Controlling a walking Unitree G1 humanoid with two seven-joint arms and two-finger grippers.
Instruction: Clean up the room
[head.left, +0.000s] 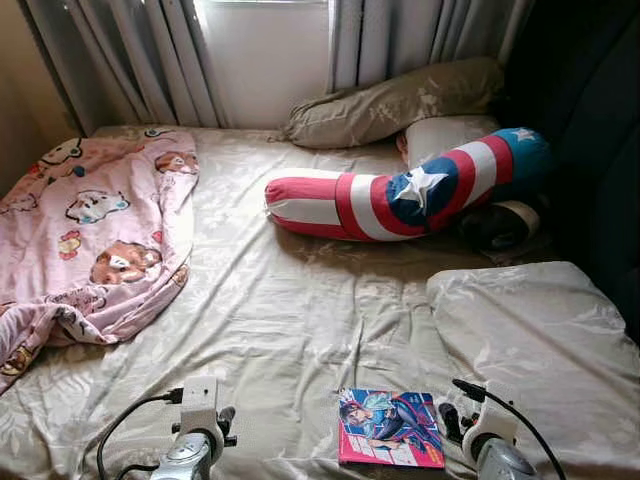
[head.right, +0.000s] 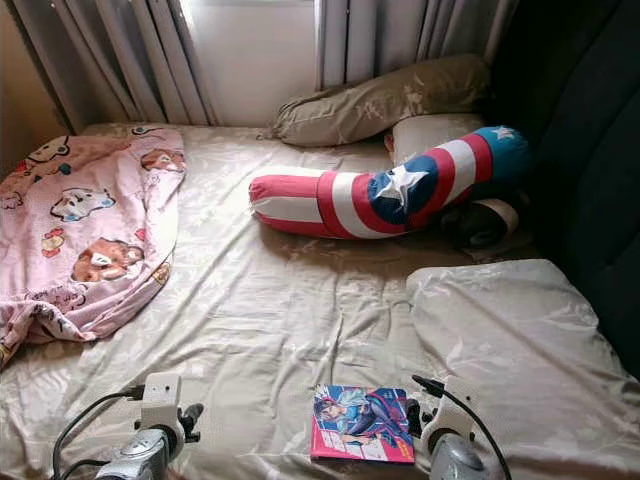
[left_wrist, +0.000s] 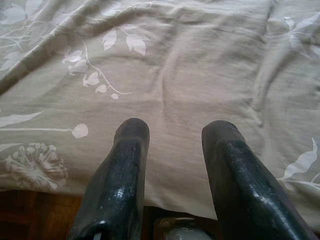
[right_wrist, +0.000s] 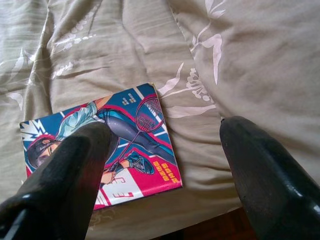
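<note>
My right gripper (right_wrist: 165, 165) hangs wide open and empty over the comic book (right_wrist: 107, 137) (thin, light, floppy, I judge). I'd pinch its near edge against the soft bedsheet (right_wrist: 260, 55).

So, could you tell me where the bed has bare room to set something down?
The widest bare sheet lies mid-bed, between the pink blanket, the striped bolster and the book. It is crowded by the headboard, where the pillows pile up.
</note>
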